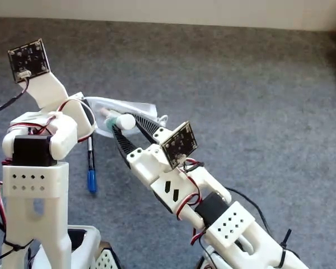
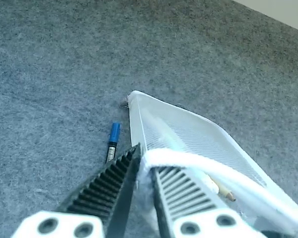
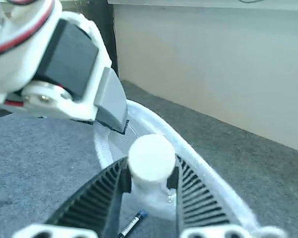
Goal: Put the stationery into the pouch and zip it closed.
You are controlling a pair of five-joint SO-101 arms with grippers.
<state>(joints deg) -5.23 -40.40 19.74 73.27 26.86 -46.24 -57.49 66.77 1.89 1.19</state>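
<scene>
My left gripper (image 2: 144, 161) is shut on the rim of a white mesh pouch (image 2: 188, 134) and holds it up off the grey carpet; a pencil-like item (image 2: 219, 189) shows through the mesh. In the high view the pouch (image 1: 135, 107) hangs between the two arms, with the left gripper (image 1: 91, 119) at its left end. My right gripper (image 1: 125, 125) is opening around a white cylinder (image 1: 126, 120) right at the pouch's mouth. From the right wrist, the cylinder (image 3: 151, 157) sits between the fingers, just over the pouch's rim (image 3: 198, 158). A blue pen (image 1: 91, 168) lies on the carpet below the pouch.
The blue pen (image 2: 112, 140) also lies beside the pouch's lower corner, and under the right gripper as the pen (image 3: 131, 223). The left arm's wrist and finger (image 3: 111, 106) crowd close above the cylinder. A pale wall (image 3: 213, 64) bounds the carpet at the back.
</scene>
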